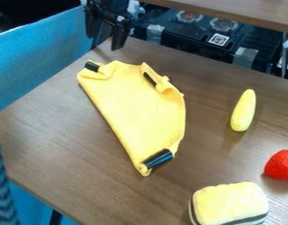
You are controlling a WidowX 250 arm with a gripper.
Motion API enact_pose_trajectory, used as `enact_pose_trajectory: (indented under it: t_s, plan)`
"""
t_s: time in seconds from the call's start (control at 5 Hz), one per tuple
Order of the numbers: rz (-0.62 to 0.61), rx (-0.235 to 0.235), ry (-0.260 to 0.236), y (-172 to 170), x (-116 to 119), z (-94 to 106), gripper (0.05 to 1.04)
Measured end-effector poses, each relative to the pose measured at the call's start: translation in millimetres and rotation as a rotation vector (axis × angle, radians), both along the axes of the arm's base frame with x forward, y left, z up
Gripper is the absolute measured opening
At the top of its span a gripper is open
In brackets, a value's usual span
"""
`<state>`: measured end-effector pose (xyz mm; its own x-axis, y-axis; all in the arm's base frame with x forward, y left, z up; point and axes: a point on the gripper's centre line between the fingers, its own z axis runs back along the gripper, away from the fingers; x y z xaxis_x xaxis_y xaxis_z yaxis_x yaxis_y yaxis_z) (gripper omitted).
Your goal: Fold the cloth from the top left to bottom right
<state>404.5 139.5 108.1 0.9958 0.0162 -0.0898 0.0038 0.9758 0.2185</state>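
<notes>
The yellow cloth [140,107] looks light, soft and floppy, best pinched at its rumpled top-left end [102,74]. Beyond it, the gripper [104,42] hangs with jaws apart.

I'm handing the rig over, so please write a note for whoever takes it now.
Gripper: upper left of view, jaws apart, empty, clear of the cloth.
Cloth: on the table, curled at its black patches.
Done: its long left edge looks folded; I can't confirm that's the requested fold.
Left: check, then probably bring top left to bottom right if needed.
</notes>
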Motion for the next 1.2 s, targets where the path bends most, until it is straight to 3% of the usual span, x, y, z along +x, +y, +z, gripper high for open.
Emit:
enact_pose_trajectory:
  t_s: [0.2, 0.4, 0.8, 1.0, 1.2]
  plan:
    - [0.006, -0.009, 0.039, 0, -1, -18.5, 1.000]
    - [0.021, 0.016, 0.050, 4, 0, -37.4, 1.000]
    - [0.001, 0.018, -0.025, 19, 4, -58.6, 1.000]
    - [0.014, 0.034, -0.028, 28, 2, -60.1, 1.000]
    - [0.024, 0.033, 0.013, 30, 5, -72.7, 1.000]
